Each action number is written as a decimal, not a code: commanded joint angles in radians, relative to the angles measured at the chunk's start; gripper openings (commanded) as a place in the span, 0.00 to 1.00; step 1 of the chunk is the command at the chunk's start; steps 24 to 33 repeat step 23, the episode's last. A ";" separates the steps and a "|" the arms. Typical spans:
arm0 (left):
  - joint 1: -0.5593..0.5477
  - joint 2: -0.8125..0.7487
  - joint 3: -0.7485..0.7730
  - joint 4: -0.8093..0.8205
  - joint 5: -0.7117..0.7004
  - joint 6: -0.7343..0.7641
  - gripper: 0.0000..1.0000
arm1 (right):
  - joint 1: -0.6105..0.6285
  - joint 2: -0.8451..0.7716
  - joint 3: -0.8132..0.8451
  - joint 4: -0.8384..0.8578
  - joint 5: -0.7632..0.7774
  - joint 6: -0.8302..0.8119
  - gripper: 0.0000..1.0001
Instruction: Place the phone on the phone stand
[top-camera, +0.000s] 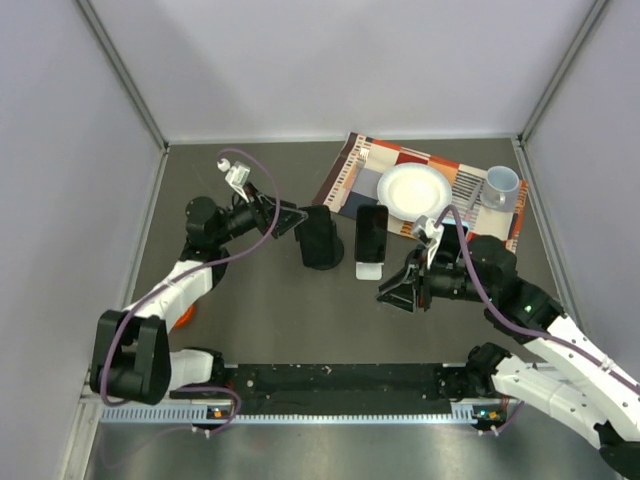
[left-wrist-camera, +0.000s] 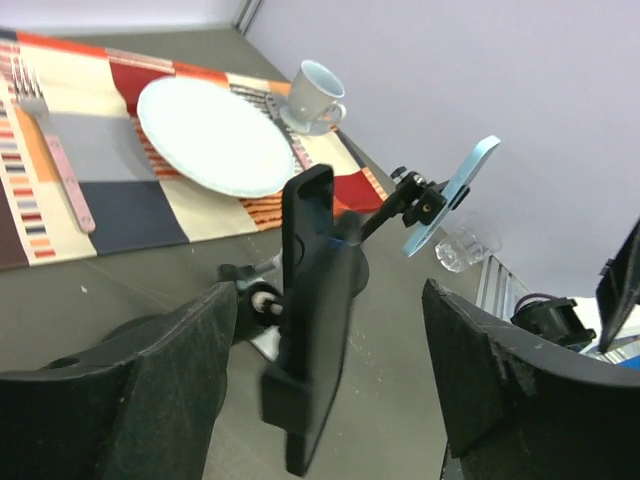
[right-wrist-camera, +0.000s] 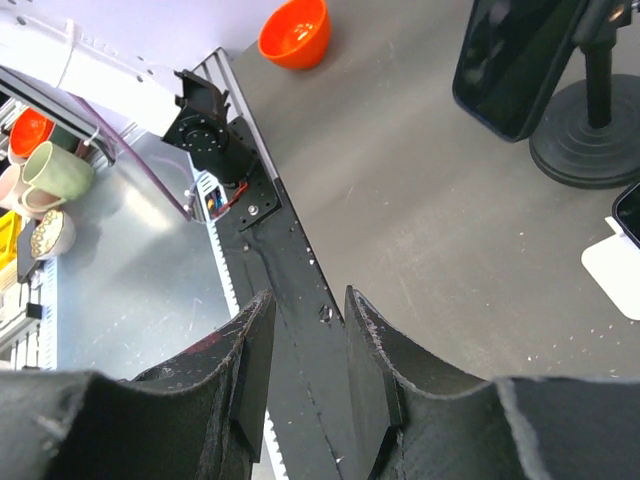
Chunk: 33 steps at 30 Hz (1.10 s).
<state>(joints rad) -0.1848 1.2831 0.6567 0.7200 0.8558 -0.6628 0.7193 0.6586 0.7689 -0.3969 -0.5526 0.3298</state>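
Already, phone (top-camera: 372, 230) on phone stand (top-camera: 368, 269)

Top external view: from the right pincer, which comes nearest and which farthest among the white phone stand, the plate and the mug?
Starting from the right pincer:
1. white phone stand, just behind it, slightly left.
2. plate, farther back, nearly straight behind.
3. mug, farthest, back right.

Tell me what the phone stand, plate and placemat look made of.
Phone stand: likely white plastic, smooth and matte. Plate: probably glazed ceramic, going by the plain white, smooth face. Placemat: seemingly woven fabric, with a colored patchwork print and striped edges.
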 joint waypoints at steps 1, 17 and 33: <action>0.007 -0.134 0.009 -0.019 0.005 0.025 0.84 | -0.008 -0.013 0.061 0.000 0.006 -0.018 0.34; 0.015 -0.636 0.447 -0.981 -0.360 0.427 0.94 | -0.008 -0.146 0.446 -0.422 0.998 -0.102 0.68; 0.015 -0.637 0.635 -1.048 -0.448 0.456 0.94 | -0.008 -0.181 0.684 -0.485 1.116 -0.213 0.73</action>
